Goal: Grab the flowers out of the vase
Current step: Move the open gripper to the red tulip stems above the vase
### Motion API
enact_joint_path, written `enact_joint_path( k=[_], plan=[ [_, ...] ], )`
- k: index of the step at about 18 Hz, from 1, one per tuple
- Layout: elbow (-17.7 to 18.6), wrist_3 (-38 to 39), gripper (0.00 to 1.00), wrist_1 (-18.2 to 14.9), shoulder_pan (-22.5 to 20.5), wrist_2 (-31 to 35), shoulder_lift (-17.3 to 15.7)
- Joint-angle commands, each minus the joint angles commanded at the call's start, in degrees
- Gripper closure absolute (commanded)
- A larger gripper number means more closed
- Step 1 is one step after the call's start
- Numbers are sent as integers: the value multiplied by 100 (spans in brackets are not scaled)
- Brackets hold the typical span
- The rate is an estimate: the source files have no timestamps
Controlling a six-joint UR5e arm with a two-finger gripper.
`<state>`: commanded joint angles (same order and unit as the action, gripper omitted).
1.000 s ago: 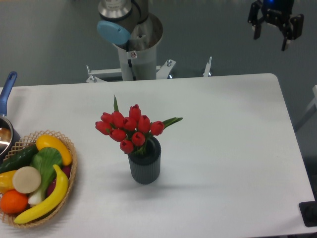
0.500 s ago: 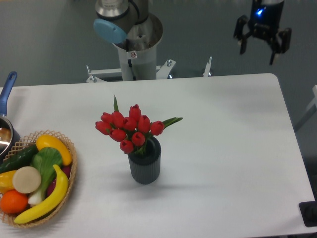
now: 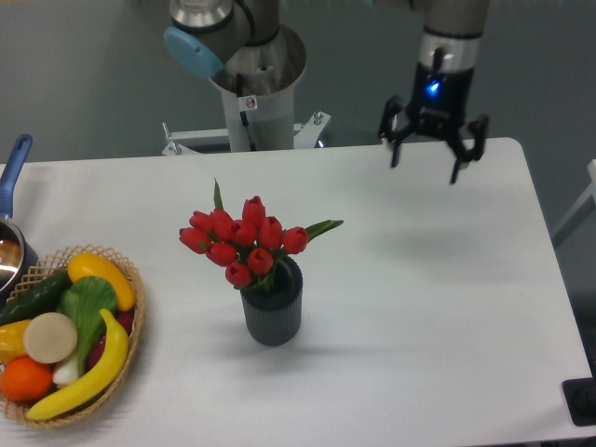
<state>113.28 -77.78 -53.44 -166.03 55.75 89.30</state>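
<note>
White table [image 3: 419,307]; on it: vase [image 3: 272,303], fruit basket [image 3: 130,349], pot [image 3: 11,242]

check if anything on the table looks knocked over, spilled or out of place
Nothing stands out. The vase stands upright with the flowers in it, the basket holds its fruit and vegetables, and the open gripper hangs clear above the table.

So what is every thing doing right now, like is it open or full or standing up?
gripper: open, empty, in the air above the table's far right part
flowers: standing in the vase, untouched
vase: upright on the table, holding the flowers
basket: full of fruit and vegetables
banana: lying in the basket
pot: at the left edge, mostly out of view
</note>
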Motion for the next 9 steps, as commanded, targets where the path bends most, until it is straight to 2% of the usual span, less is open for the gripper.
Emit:
enact_joint_path(
  k=[3,5,7,9],
  plan=[
    [124,-88,0,185,9,-608,96],
    [203,-342,0,202,175,-994,105],
    [186,-422,0,255,368,-1355,298],
    [168,-422,0,544,605,-1619,526]
  ],
)
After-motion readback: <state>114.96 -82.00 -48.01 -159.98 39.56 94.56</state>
